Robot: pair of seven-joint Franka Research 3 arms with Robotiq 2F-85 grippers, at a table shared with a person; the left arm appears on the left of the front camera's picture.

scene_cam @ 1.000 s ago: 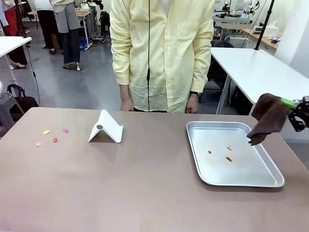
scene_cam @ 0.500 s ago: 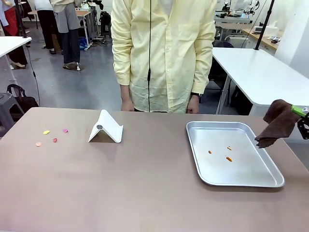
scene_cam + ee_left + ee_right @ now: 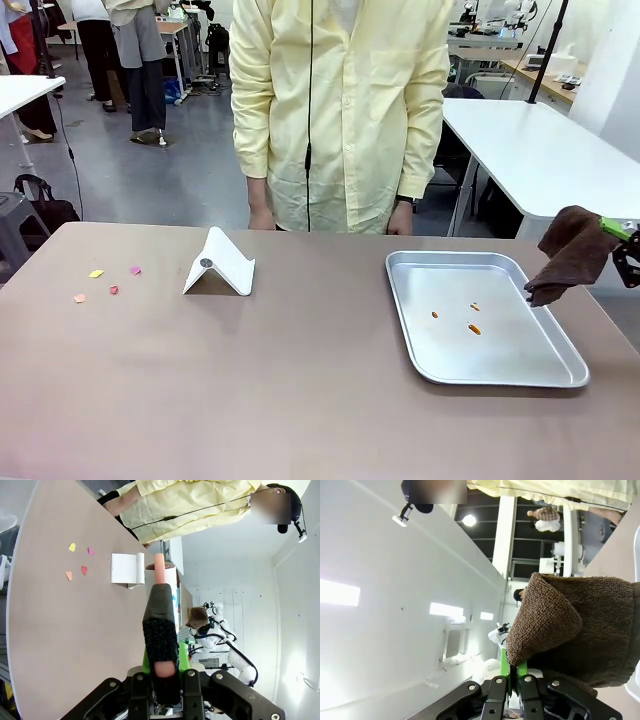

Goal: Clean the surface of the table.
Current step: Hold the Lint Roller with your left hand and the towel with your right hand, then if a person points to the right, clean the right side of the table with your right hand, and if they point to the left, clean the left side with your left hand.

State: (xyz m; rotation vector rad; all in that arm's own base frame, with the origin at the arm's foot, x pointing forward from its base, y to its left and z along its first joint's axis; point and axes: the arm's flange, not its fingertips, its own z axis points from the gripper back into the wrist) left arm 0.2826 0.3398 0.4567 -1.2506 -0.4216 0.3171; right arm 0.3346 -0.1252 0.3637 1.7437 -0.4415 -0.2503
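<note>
Right tool (image 3: 609, 227), cloth (image 3: 572, 252) farther right

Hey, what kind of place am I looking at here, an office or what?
Probably a robotics lab or workshop: white worktables, benches crowded with equipment behind the person, and the right end effector holding a cloth beside a tray.

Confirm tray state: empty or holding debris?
Not empty. The metal tray holds three small orange scraps near its middle.
</note>
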